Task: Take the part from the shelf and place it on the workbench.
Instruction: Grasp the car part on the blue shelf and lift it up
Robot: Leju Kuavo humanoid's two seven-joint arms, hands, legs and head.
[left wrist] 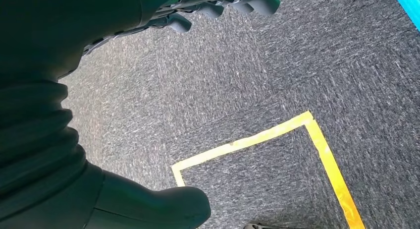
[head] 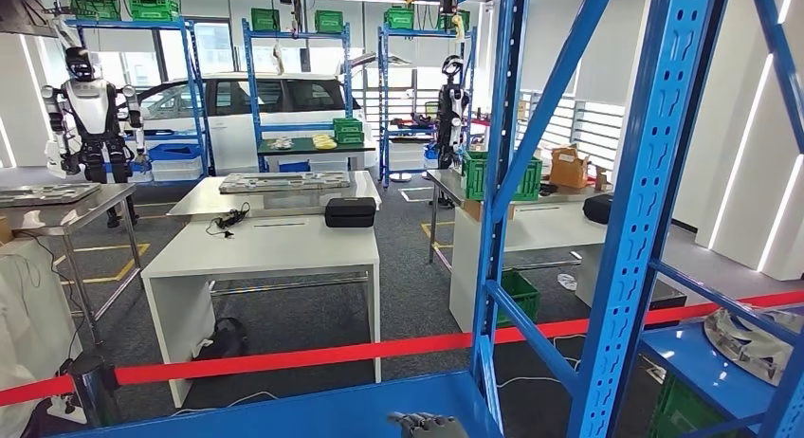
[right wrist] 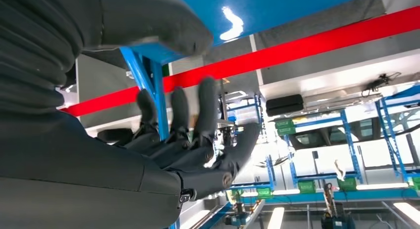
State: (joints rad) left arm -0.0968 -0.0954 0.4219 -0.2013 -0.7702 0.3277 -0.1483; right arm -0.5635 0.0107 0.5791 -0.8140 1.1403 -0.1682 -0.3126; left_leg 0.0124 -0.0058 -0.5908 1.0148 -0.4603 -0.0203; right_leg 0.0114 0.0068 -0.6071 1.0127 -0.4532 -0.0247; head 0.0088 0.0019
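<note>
Fingertips of the right hand (head: 427,425) sit at the lower edge of the head view, over the blue shelf (head: 313,414); fingers (right wrist: 205,115) are spread, holding nothing, touching nothing. Left hand (left wrist: 218,3) hangs over carpet, fingers loosely curled, empty. The silver part (head: 754,341) lies on the shelf board to the right, behind the upright (head: 637,220) and its braces. Risk: a reach could strike that steelwork, or a poor grip could drop the part.
</note>
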